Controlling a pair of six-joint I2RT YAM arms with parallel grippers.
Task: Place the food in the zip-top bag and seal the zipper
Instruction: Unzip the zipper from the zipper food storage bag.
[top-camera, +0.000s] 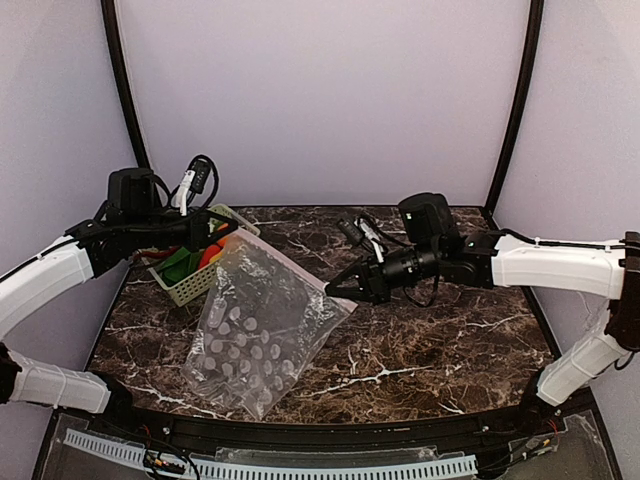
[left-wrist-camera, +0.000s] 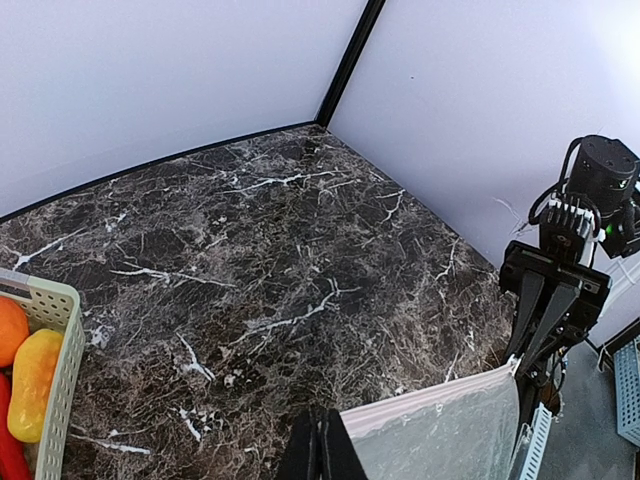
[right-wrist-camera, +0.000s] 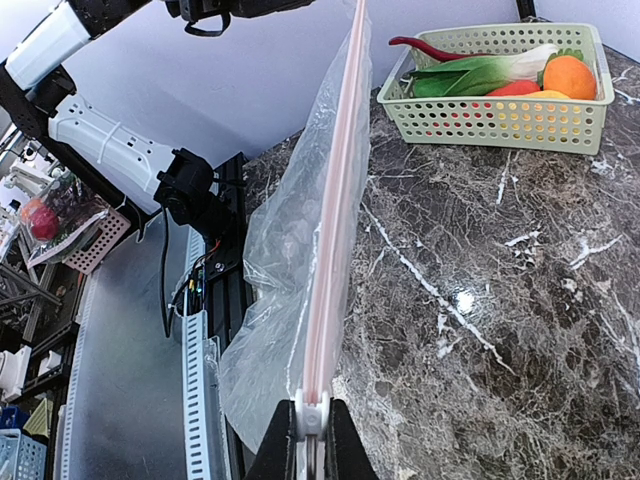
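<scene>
The clear dotted zip-top bag (top-camera: 262, 325) hangs stretched between both grippers, its lower part lying on the table. My left gripper (top-camera: 232, 233) is shut on one end of the zipper (left-wrist-camera: 430, 405); its fingers (left-wrist-camera: 322, 452) are pressed together at that corner. My right gripper (top-camera: 333, 290) is shut on the other end, with the white slider (right-wrist-camera: 312, 412) between its fingers and the pink zipper strip (right-wrist-camera: 335, 200) running away from it. The food lies in the basket: bok choy (right-wrist-camera: 480, 75), red chili (right-wrist-camera: 430, 47), orange fruit (right-wrist-camera: 568, 75), yellow-orange piece (left-wrist-camera: 32, 385).
The pale green lattice basket (top-camera: 190, 290) stands at the back left, just behind the left gripper. The dark marble table (top-camera: 430, 350) ends in a black front rail. The enclosure walls stand close behind and at both sides.
</scene>
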